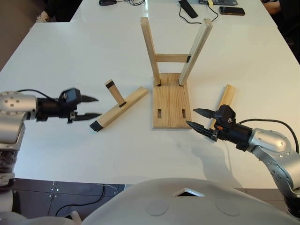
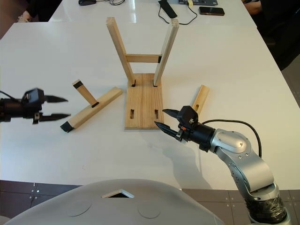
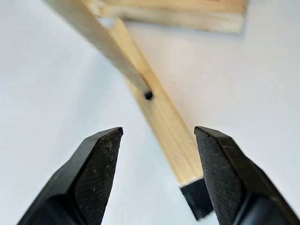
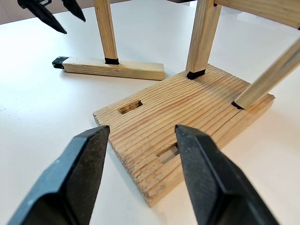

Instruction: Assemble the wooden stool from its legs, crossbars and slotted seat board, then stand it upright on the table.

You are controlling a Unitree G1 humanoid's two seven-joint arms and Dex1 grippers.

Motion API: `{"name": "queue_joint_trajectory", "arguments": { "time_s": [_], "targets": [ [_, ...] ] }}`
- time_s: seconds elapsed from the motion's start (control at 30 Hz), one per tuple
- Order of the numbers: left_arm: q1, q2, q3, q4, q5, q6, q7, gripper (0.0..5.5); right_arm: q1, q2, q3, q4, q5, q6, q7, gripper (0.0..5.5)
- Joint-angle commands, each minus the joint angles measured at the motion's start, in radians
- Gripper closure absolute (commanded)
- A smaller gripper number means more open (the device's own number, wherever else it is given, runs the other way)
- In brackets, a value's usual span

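The seat board (image 1: 171,101) is laid flat mid-tabletop (image 1: 70,56), with two legs (image 1: 151,47) and a crossbar (image 1: 171,58) seated in its far slots. The left gripper (image 1: 96,107) is held with fingers (image 3: 98,168) part open and empty at the capped end of a leg-and-crossbar piece (image 1: 119,108). The right gripper (image 1: 192,117), likewise open and empty, is poised at the board's near right corner, beside a loose leg (image 1: 226,98). Should the board be nudged, the upright frame could be toppled. A grasp taken at the piece's end could let it swing.

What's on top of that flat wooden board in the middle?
Two legs joined by a crossbar stand slotted into the seat board's far end; its near slots are empty. The leg ends inside are hidden.
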Motion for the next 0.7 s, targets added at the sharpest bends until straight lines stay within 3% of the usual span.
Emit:
{"name": "queue_joint_trajectory", "arguments": {
  "time_s": [0.03, 0.17, 0.33, 0.67, 0.7],
  "targets": [
    [0.001, -0.066, -0.038, -0.034, 0.003, 0.140, 0.086, 2.36, -0.002, -0.008, -0.005, -0.013, -0.008, -0.004, -0.002, 2.93],
    [0.074, -0.081, -0.033, -0.114, -0.022, 0.266, 0.126, 1.78, -0.010, -0.019, -0.010, -0.004, -0.003, -0.003, 0.013, 2.93],
    [0.063, -0.121, -0.077, -0.104, 0.031, 0.299, 0.192, 1.78, -0.022, -0.017, -0.003, -0.001, -0.005, 0.001, 0.014, 2.93],
    [0.080, -0.174, -0.190, -0.007, 0.153, 0.191, 0.233, 1.78, -0.041, -0.015, 0.020, 0.008, -0.011, 0.005, 0.021, 2.93],
    [0.068, -0.189, -0.191, 0.007, 0.154, 0.188, 0.245, 1.97, -0.042, -0.016, 0.022, 0.008, -0.011, 0.005, 0.022, 2.93]
  ]
}}
